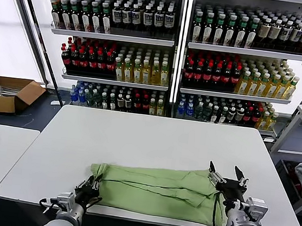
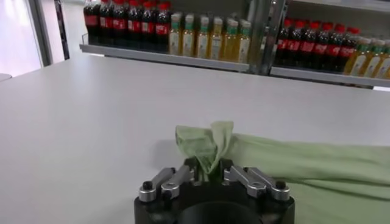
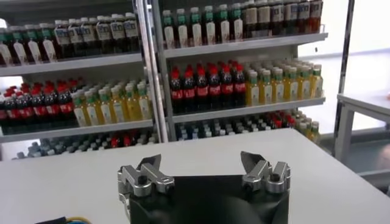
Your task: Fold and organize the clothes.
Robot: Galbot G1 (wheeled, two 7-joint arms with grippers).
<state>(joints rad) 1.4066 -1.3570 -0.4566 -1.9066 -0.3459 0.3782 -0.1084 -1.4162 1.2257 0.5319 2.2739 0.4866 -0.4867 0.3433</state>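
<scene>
Left gripper (image 2: 210, 173) jaws clamped on shirt (image 1: 158, 190) corner bunched between them; right gripper (image 1: 225, 174) jaws apart, shirt's other end just beneath.

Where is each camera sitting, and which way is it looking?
Head view: on the robot's head, looking down at the white table with the green polo shirt; both arms show.
Left wrist view: behind the left claw, shut on the shirt's corner.
Right wrist view: behind the open right claw, facing the bottle shelves.
All share the table and shelves.
</scene>
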